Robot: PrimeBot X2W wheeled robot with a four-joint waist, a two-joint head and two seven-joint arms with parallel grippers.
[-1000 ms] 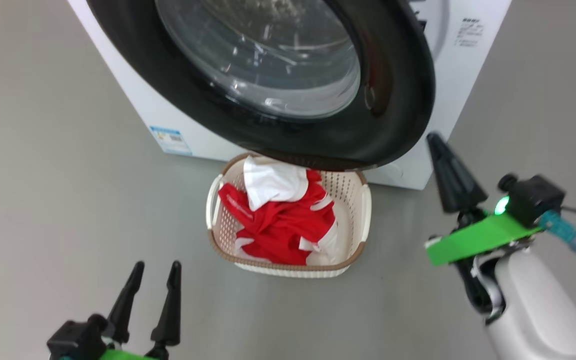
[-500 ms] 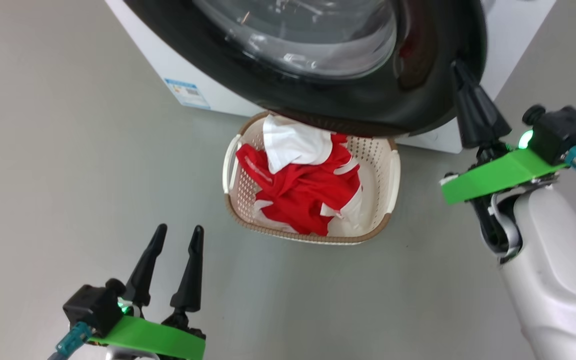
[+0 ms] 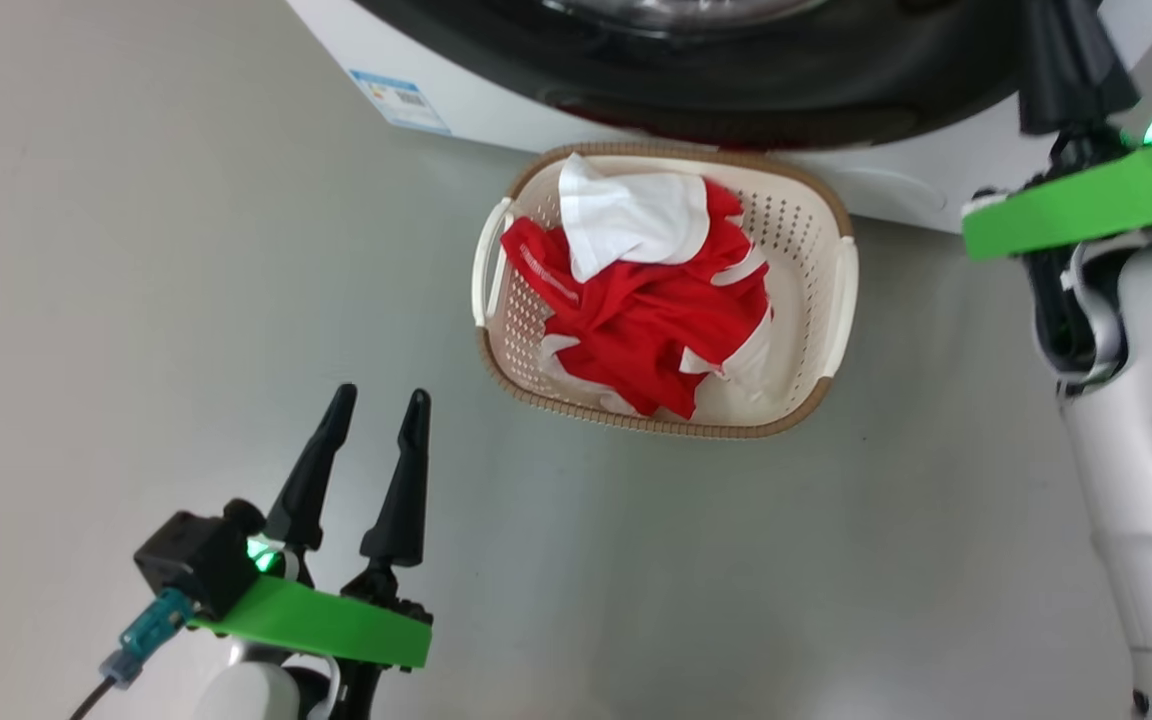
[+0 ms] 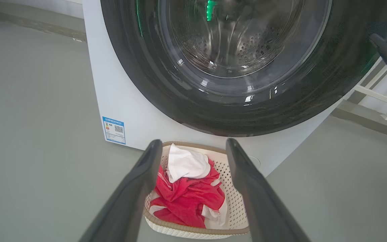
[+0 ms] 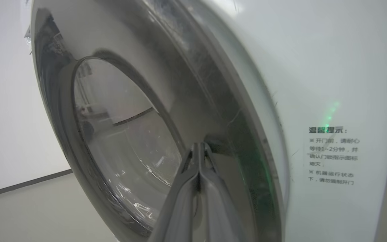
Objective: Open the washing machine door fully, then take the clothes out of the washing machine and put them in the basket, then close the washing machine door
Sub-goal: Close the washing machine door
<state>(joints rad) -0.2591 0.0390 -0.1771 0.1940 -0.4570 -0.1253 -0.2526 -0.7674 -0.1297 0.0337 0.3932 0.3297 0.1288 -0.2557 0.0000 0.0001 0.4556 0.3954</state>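
- The left end effector (image 3: 382, 395) is held high above the floor (image 3: 136, 250), its fingers spread wide, holding nothing and pointing toward the basket (image 3: 656, 428).
- The right end effector (image 5: 199, 145) has its fingers pressed together on nothing, tips at the black rim of the washing machine door (image 4: 314, 84).
- The door lies close against the washing machine (image 4: 113, 84); I cannot tell whether it is latched.
- The clothes (image 3: 646, 320), red with a white piece on top, lie heaped in the basket, on the floor just below the door.

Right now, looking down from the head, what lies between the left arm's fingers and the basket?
Nothing stands there: in the head view, bare grey floor separates the left fingers from the basket holding the clothes.
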